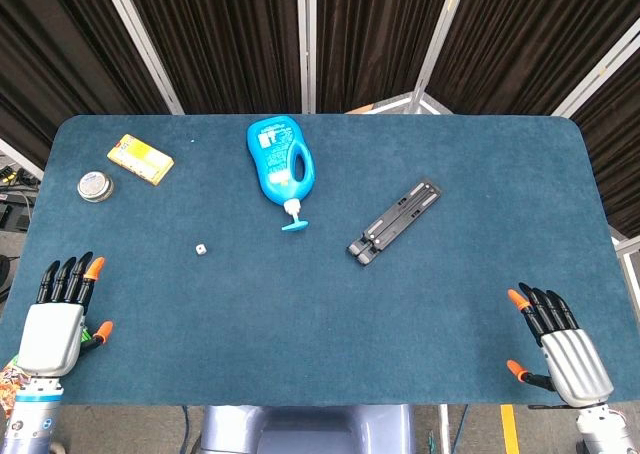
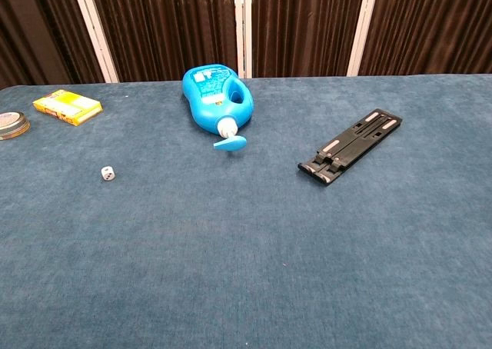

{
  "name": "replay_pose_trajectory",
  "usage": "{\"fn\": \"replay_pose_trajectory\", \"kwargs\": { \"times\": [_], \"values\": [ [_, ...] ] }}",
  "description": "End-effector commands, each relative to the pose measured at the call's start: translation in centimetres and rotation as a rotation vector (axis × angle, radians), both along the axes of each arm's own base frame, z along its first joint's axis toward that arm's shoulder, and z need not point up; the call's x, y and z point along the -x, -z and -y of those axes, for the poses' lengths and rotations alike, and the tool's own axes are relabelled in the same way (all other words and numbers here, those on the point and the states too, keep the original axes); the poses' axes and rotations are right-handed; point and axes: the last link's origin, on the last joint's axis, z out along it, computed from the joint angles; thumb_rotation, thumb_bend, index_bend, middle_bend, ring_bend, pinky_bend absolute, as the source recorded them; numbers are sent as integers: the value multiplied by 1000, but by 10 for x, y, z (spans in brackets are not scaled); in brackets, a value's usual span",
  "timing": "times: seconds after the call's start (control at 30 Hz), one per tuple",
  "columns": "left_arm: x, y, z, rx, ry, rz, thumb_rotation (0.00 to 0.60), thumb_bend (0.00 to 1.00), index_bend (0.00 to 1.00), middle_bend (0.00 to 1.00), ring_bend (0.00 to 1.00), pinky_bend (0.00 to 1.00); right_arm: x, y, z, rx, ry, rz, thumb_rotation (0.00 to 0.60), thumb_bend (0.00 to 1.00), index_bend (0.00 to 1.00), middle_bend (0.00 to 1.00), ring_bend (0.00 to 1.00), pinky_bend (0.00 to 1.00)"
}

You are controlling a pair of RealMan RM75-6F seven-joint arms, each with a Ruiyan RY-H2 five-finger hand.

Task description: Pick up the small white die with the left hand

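The small white die [image 1: 201, 249] lies alone on the blue table, left of centre; the chest view shows the die [image 2: 108, 174] with dark pips. My left hand [image 1: 62, 314] hovers over the table's near left corner, palm down, fingers extended and apart, holding nothing, well short of the die and to its left. At the near right corner my right hand [image 1: 556, 346] hovers the same way, empty. Neither hand appears in the chest view.
A blue pump bottle [image 1: 280, 162] lies on its side at the back centre. A black folding stand [image 1: 395, 220] lies to the right of it. A yellow box [image 1: 140, 158] and a round tin [image 1: 95, 186] sit at the back left.
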Motion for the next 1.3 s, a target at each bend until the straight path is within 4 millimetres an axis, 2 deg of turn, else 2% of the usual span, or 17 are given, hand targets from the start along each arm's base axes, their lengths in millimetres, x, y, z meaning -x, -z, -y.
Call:
{"fn": "replay_pose_trajectory", "kwargs": {
  "times": [0.03, 0.33, 0.43, 0.47, 0.5, 0.67, 0.93, 1.0, 1.17, 1.3],
  "values": [
    [1, 0, -1, -1, -4, -3, 600, 218, 4, 0, 0, 0, 0, 1, -1, -3, -2, -4, 600, 79, 0, 0, 0, 0],
    [3, -1, -8, 9, -5, -22, 600, 218, 9, 0, 0, 0, -2, 1, -3, 0, -8, 0, 600, 79, 0, 0, 0, 0],
    [1, -2, -17, 28, 10, -46, 600, 213, 62, 0, 0, 0, 0, -1, -1, 12, -2, 1, 600, 79, 0, 0, 0, 0],
    [0, -3, -22, 36, 20, -54, 600, 211, 78, 0, 0, 0, 1, -2, 0, 16, 2, 2, 600, 79, 0, 0, 0, 0],
    [-1, -3, -37, 63, 65, -98, 600, 210, 86, 0, 0, 0, 3, -2, 3, 23, 13, 0, 600, 79, 0, 0, 0, 0],
    [3, -2, -79, 163, 169, -231, 600, 212, 152, 0, 0, 0, 8, 1, 10, 26, 40, -20, 600, 79, 0, 0, 0, 0],
    [5, 14, -133, 290, 303, -402, 600, 234, 244, 0, 0, 0, 14, 3, 14, 33, 65, -35, 600, 79, 0, 0, 0, 0],
    [3, 23, -144, 333, 333, -467, 600, 238, 260, 0, 0, 0, 14, 1, 13, 38, 68, -31, 600, 79, 0, 0, 0, 0],
    [-4, 38, -155, 361, 381, -527, 600, 240, 281, 0, 0, 0, 15, -2, 14, 45, 68, -21, 600, 79, 0, 0, 0, 0],
    [-9, 63, -168, 401, 394, -554, 600, 239, 321, 0, 0, 4, 18, -5, 17, 52, 87, -12, 600, 79, 0, 0, 0, 0]
  ]
}}
